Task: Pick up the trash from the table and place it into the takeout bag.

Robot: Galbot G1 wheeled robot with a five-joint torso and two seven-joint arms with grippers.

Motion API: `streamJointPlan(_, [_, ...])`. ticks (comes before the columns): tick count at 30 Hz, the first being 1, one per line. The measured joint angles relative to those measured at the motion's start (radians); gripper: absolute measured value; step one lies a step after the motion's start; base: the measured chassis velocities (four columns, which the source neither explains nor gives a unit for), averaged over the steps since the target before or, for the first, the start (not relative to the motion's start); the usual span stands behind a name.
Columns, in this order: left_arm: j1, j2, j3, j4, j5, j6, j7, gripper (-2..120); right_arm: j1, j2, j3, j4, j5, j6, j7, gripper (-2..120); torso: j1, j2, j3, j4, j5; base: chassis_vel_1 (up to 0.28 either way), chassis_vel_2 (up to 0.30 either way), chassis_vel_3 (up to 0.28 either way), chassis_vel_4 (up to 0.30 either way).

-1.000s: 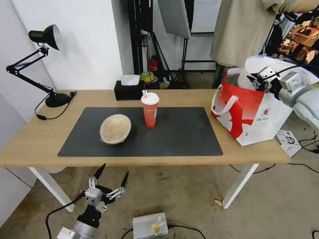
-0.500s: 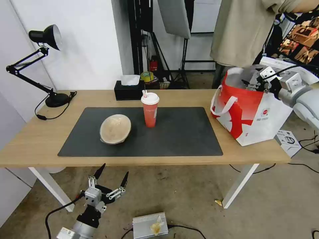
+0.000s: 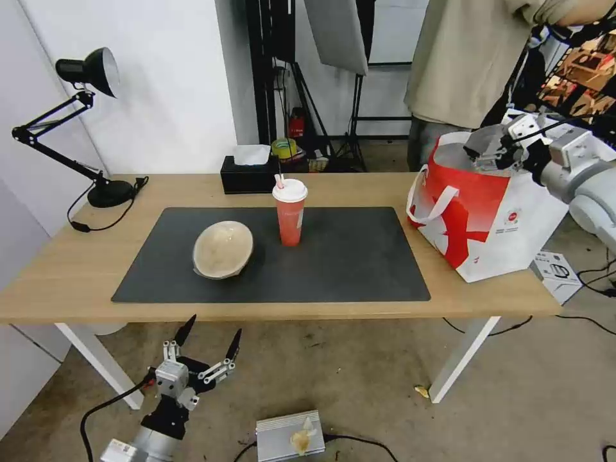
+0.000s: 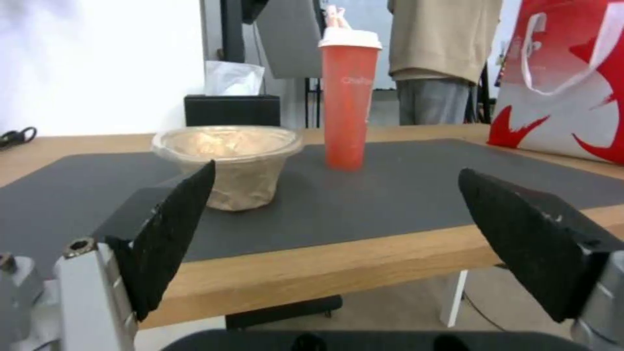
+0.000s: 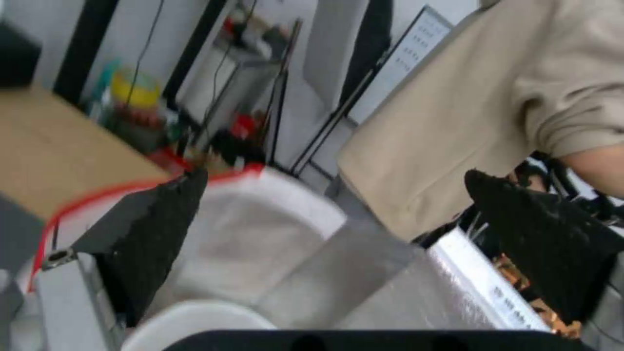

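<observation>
A beige shallow bowl (image 3: 222, 258) (image 4: 227, 156) and a red paper cup (image 3: 290, 212) (image 4: 349, 97) with a white lid stand on the dark mat of the table (image 3: 77, 269). The red-and-white takeout bag (image 3: 487, 212) (image 4: 572, 97) stands at the table's right end. My right gripper (image 3: 480, 146) (image 5: 336, 176) hovers open over the bag's mouth with nothing between its fingers. Below it are the foil lining (image 5: 370, 287) and a white round rim (image 5: 195, 321). My left gripper (image 3: 210, 335) (image 4: 338, 171) hangs open just in front of the table's front edge, level with the bowl.
A black desk lamp (image 3: 96, 186) stands at the table's back left, and a black tissue box (image 3: 247, 173) sits behind the cup. A person in beige (image 3: 475, 58) stands behind the bag. A small white box (image 3: 557, 273) and a grey metal box (image 3: 289, 436) lie on the floor.
The white thing at my right gripper a second ago is gone from its fingers, and that gripper has lifted a little over the bag. My left gripper has risen slightly.
</observation>
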Motion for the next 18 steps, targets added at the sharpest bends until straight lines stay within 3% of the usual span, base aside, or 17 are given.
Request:
streamJointPlan(9, [-0.001,0.015,0.014,-0.032,-0.024,-0.004,-0.038,100,-0.313,-0.057,0.247,0.176,0.141,0.121,0.102,100,0.0,0.0,0.0,-0.0002,0.0,0.0,0.0,0.0,0.0])
streamJointPlan(18, [0.002,0.059,0.014,-0.084,-0.037,0.016,-0.057,100,-0.469,-0.058,0.41,0.274,0.175,0.153,0.134,100,0.0,0.0,0.0,-0.0001,0.0001,0.0,0.0,0.0,0.0])
